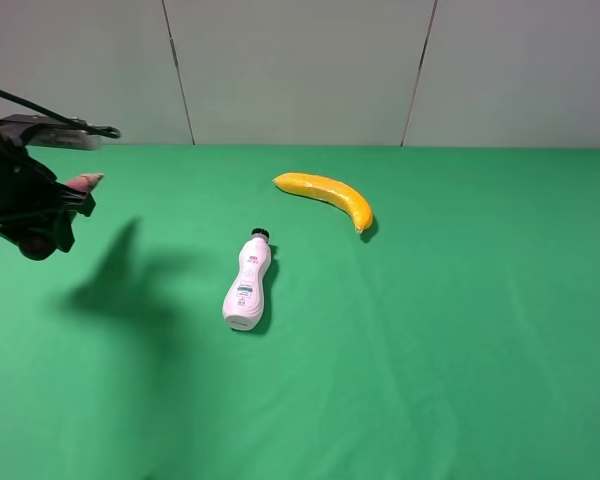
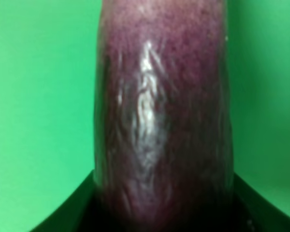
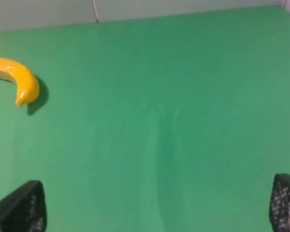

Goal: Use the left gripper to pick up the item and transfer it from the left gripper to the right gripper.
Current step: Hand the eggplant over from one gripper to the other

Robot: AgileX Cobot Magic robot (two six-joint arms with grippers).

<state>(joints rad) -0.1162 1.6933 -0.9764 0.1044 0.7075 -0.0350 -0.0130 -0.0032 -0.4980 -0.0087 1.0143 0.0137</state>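
— Purple was what filled the left wrist view: the eggplant (image 2: 162,121), glossy and blurred, clamped in the left gripper (image 1: 40,205).
— Where did it sit against the white bottle (image 1: 248,285)?
— Well to the left of the bottle and up off the green cloth (image 1: 460,350). Its pale stem end poked out of the black jaws, toward the bottle's side, and its dark round end on the other. A shadow (image 1: 120,280) lay on the cloth between them.
— And the right gripper (image 3: 152,208)?
— Its jaws stood wide apart above the cloth, seen only by its own wrist camera.
— Beyond the bottle?
— A yellow banana (image 1: 327,194) lay behind it to the right, well apart, and farther back stood the grey wall (image 1: 300,70).
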